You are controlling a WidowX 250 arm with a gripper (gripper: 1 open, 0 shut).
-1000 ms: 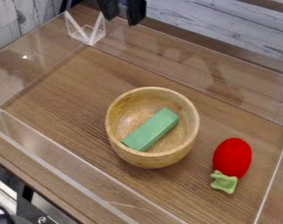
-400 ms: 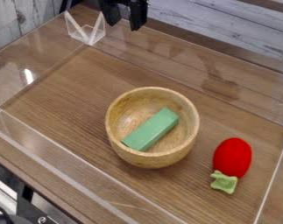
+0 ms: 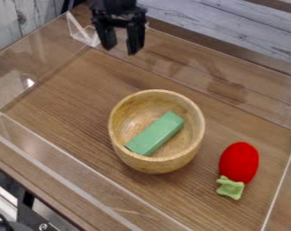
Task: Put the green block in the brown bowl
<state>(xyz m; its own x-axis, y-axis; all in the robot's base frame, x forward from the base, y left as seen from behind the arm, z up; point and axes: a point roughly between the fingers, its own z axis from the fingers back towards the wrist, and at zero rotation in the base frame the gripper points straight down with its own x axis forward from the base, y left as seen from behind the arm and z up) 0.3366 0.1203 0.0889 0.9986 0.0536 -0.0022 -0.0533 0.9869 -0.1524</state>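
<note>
Camera | green block [image 3: 156, 133] lies inside brown bowl [image 3: 158, 132] | tool [image 3: 120, 42] open, empty, beyond bowl | placement looks done; next: retreat

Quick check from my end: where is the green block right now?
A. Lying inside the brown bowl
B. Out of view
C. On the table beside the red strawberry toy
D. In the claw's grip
A: the green block lies slantwise inside the brown bowl, while the claw hangs open and empty at the far edge of the table, well apart from the bowl.
</note>
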